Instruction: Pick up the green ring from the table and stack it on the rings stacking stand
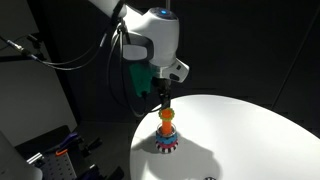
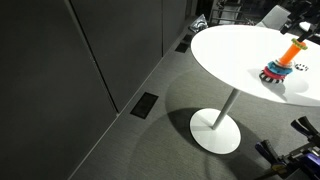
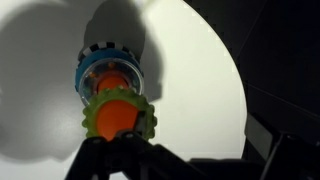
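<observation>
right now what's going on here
The arm's gripper hangs over the stand on the white table. In the wrist view the green ring sits around the top of the orange peg, above the rings already stacked. Whether the jaws grip it cannot be told.

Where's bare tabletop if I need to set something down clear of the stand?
The wide white stretch of the table between the rings stacking stand and its opposite rim is bare. It is crowded at the stand: the gripper hangs right above the peg, and a small dark object lies near the base.
</observation>
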`<state>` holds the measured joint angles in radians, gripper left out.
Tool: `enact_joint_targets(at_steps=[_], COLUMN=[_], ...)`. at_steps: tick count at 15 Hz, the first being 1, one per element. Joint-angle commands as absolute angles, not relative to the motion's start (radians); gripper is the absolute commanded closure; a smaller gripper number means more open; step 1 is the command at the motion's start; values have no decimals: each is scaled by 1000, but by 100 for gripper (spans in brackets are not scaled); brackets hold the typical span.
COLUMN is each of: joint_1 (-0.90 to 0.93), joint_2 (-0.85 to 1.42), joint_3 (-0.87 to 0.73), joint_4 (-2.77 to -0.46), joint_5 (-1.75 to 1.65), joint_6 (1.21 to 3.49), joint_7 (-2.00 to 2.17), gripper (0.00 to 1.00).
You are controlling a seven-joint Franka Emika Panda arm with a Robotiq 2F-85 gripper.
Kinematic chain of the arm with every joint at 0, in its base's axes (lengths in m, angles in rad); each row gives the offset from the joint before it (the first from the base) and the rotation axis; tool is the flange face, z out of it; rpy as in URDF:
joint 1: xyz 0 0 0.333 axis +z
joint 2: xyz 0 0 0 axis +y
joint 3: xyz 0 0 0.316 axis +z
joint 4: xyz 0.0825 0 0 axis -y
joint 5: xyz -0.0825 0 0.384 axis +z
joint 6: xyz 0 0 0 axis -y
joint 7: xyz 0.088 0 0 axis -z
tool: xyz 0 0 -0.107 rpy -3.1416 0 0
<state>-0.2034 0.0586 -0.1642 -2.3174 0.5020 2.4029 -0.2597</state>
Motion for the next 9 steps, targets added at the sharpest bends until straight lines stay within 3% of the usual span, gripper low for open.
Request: enact_joint_targets(at_steps=[1, 9], joint_1=[-202, -210], joint_2=[73, 133], joint_3=[-160, -145], joint_4=[-2303, -2282], joint_5=[520, 539], joint_6=[2403, 2452], joint_7=[-280, -286], gripper=[0, 0])
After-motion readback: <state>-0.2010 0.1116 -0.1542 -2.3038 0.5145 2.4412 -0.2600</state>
